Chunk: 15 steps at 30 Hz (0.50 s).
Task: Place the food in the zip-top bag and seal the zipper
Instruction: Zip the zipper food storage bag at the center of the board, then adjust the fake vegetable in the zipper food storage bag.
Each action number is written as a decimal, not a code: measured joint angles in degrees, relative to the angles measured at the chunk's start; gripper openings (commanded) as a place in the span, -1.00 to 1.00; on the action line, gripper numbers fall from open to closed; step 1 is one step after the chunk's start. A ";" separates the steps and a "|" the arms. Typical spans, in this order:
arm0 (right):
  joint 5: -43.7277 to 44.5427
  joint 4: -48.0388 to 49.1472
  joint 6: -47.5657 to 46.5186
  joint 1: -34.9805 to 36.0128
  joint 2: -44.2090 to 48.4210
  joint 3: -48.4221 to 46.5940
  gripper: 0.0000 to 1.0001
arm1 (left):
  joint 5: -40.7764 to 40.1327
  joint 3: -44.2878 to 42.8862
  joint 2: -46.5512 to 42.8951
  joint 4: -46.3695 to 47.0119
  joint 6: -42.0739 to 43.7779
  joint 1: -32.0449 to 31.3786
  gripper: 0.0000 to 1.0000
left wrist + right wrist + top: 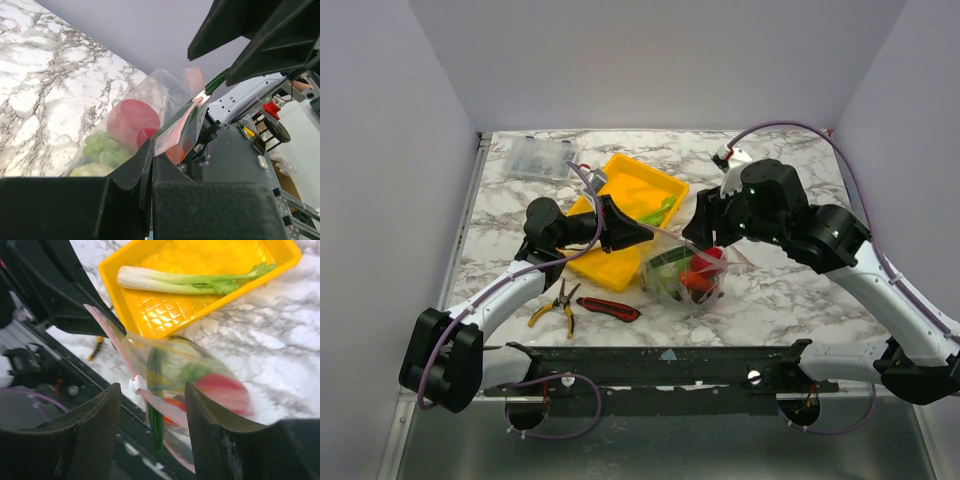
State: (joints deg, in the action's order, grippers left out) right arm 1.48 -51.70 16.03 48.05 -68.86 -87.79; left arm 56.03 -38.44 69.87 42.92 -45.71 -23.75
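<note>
Top external view shows the bag (685, 275) lifted just in front of the yellow tray (620, 180), slung between the two arms. Most of the food looks packed: a tomato (132, 119) and grapes (102, 149) show through the plastic. One celery stalk (190, 281) lies in the tray, so filling is not finished. The left gripper (151, 150) has its jaws pressed together on the pink zipper (116, 340) at one corner. The right gripper (152, 390) hangs with jaws spread either side of the white slider (138, 384), not touching it. Sealing, I judge, is already under way.
</note>
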 measured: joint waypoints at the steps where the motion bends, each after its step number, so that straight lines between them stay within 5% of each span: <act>1: 0.39 -0.02 3.10 -0.07 0.20 -0.24 0.20 | 0.00 0.00 0.00 0.00 -0.02 0.00 -1.00; 6: -2.19 1.09 17.09 -0.04 4.39 1.09 0.29 | 0.00 0.00 0.00 0.00 -0.44 0.02 -1.00; 15: -3.21 1.46 31.10 -0.07 13.29 6.19 0.12 | 0.02 0.00 0.76 0.87 -2.01 0.02 -1.00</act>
State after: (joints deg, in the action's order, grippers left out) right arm -1.74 -50.24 47.13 47.99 -55.57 -81.60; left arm 56.05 -38.44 70.63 43.79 -47.72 -23.73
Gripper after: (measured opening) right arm 0.591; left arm 0.009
